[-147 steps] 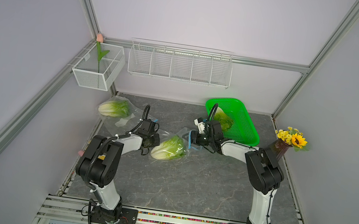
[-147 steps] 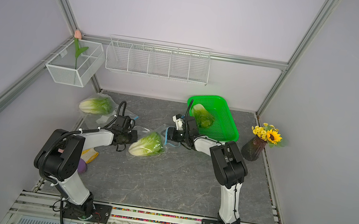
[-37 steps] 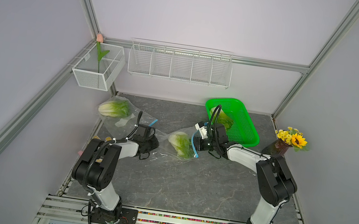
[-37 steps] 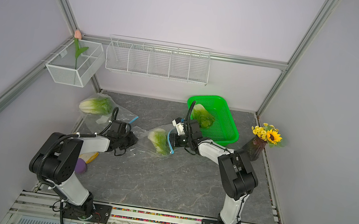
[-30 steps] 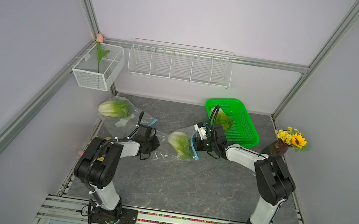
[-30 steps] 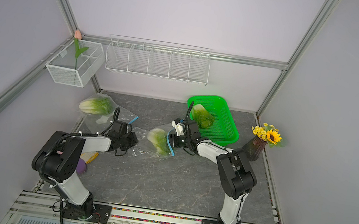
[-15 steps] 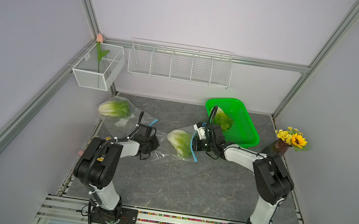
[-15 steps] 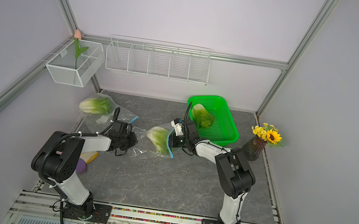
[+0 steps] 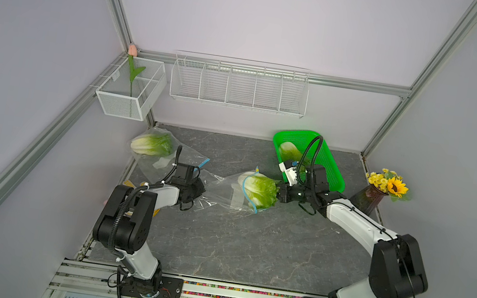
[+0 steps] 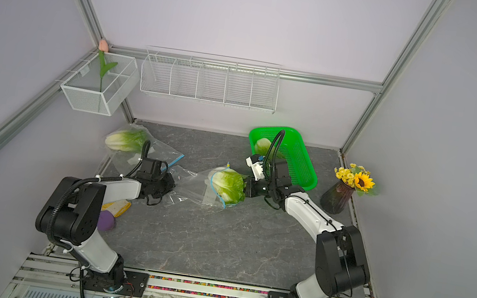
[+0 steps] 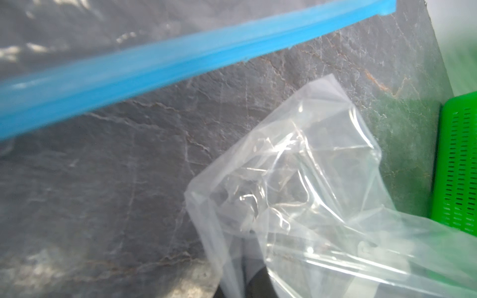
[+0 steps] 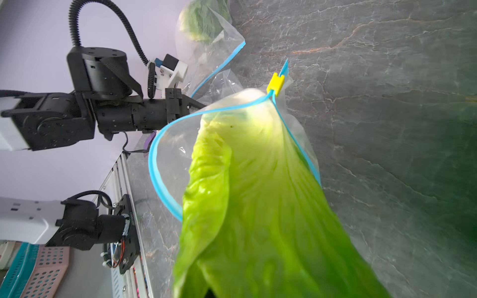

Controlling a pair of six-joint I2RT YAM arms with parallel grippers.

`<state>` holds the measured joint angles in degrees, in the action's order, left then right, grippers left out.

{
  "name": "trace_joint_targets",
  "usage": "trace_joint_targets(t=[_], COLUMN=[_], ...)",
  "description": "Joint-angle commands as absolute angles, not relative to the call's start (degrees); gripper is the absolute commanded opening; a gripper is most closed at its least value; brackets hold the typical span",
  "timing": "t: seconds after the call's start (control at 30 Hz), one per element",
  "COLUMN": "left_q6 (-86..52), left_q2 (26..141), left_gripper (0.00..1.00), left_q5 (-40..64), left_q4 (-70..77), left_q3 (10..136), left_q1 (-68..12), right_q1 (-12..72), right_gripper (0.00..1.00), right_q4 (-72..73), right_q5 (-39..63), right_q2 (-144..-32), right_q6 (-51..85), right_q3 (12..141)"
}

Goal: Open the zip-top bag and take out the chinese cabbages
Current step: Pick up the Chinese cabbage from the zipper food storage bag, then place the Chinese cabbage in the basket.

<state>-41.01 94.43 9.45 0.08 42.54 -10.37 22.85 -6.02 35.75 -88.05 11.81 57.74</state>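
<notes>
Plastic bag (image 9: 224, 191) pinned, cabbage (image 9: 258, 188) partly out at frame centre.
Left gripper (image 9: 199, 187) clamps the bag's sealed end; right gripper (image 9: 279, 192) is closed on the leafy tip. Pull straight toward the green basket (image 9: 329, 170), slowly, so leaves clear the blue zip rim (image 12: 154, 160).

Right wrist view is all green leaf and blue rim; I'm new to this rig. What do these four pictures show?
Two robot arms stand on a grey table. Both top views look down from overhead; each wrist view looks along one arm's gripper. The left gripper pinches the zip-top bag by its closed end. The right gripper is shut on the cabbage half out of the bag's blue mouth. Another bagged cabbage lies at the back; a third cabbage sits in the green basket.
</notes>
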Motion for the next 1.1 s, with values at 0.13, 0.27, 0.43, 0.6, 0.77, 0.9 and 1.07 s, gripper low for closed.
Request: trace_joint_targets(t=[0.13, 0.27, 0.43, 0.6, 0.77, 0.9, 1.07], left_q6=[-39.8, -39.2, -38.5, -37.8, -36.1, -32.7, -23.6], left_q2=[94.9, 94.6, 94.1, 91.2, 85.6, 79.7, 76.1], left_gripper=[0.0, 0.0, 0.03, 0.46, 0.83, 0.99, 0.99], left_q5=[6.2, 5.8, 4.8, 3.4, 0.7, -3.2, -2.3], left_q4=[-2.2, -2.9, -3.5, -3.5, -8.1, -12.5, -11.3], left_q3=[44.0, 44.6, 44.8, 44.3, 46.3, 49.3, 52.7], left_q1=[-9.3, -9.3, -9.3, -9.3, -10.1, -12.5, -18.3], right_q1=[16.5, 13.7, 10.2, 6.4, 1.2, -0.4, -1.7], right_gripper=[0.07, 0.07, 0.07, 0.07, 0.07, 0.07, 0.07], right_q4=[-8.8, -9.1, -8.7, -6.8, -2.7, -2.5, -6.3], right_q5=[36.8, 35.3, 28.9, 24.6, 26.0, 27.4, 29.4], right_q2=[-78.3, -75.0, -73.0, -74.9, -80.2, -85.7, -94.8], right_q6=[9.2, 9.7, 11.2, 12.4, 16.5, 15.3, 11.8], right_q3=[56.7, 57.5, 59.3, 62.0, 66.5, 72.0, 82.1])
